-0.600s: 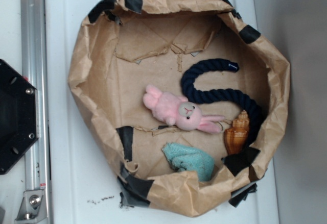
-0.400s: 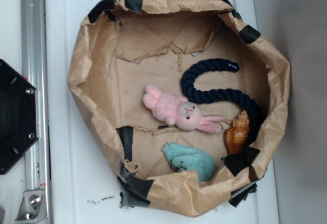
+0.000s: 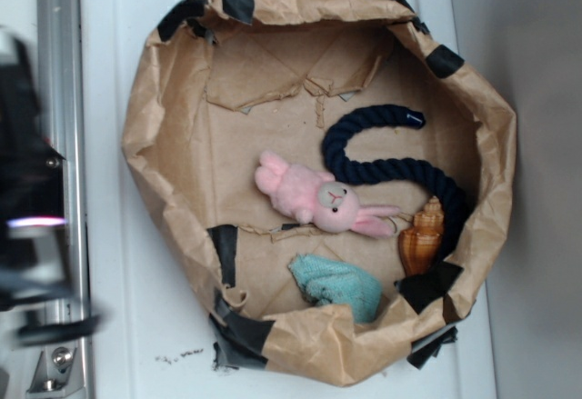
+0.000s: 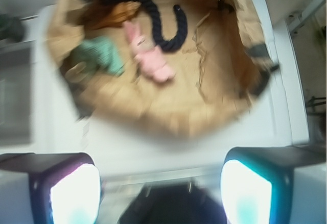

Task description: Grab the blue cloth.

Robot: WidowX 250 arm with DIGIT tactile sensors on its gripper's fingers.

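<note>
I see the blue cloth (image 3: 336,285) lying crumpled inside the brown paper basin (image 3: 164,117), near its taped rim, well apart from my gripper (image 4: 160,193). From the wrist view the cloth (image 4: 99,55) sits ahead and to the left of the fingers (image 4: 74,193), which stand wide apart and hold nothing. Just beyond the cloth lies the pink plush bunny (image 3: 318,201), and past that the dark navy rope (image 3: 382,167) curls in an S. An orange-brown seashell (image 3: 421,235) rests beside the rope's end; the exterior view shows it sharply, the wrist view only as a blur. The exterior view catches the arm merely as a dark smear at the left edge, outside the basin.
</note>
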